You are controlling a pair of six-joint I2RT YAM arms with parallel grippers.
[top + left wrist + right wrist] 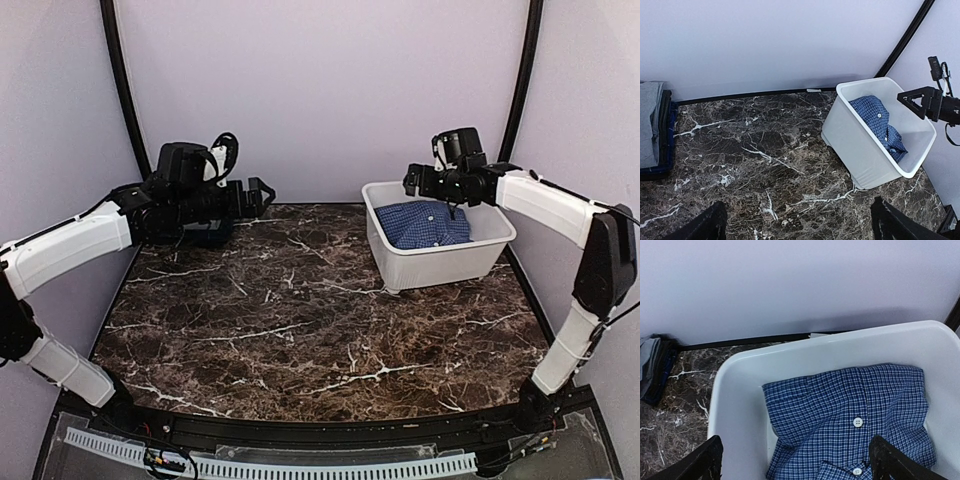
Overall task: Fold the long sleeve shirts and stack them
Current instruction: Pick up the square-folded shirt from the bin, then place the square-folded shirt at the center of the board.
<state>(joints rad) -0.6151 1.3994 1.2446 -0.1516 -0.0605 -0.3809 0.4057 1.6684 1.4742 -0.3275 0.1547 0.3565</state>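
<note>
A blue checked long sleeve shirt [428,222] with white buttons lies folded inside the white tub [395,262] at the back right. In the right wrist view this blue shirt [850,410] fills the tub floor, and my right gripper [797,462] hangs open above it, nothing between the fingers. A grey shirt [650,122] lies folded on a dark pile at the back left; it shows again as the grey shirt [649,357] in the right wrist view. My left gripper [262,197] is open over the table near that pile, holding nothing.
The dark pile [205,235] sits under my left arm in the back left corner. The tub stands under my right gripper. Pale walls and black corner poles close in the dark marble table [300,320].
</note>
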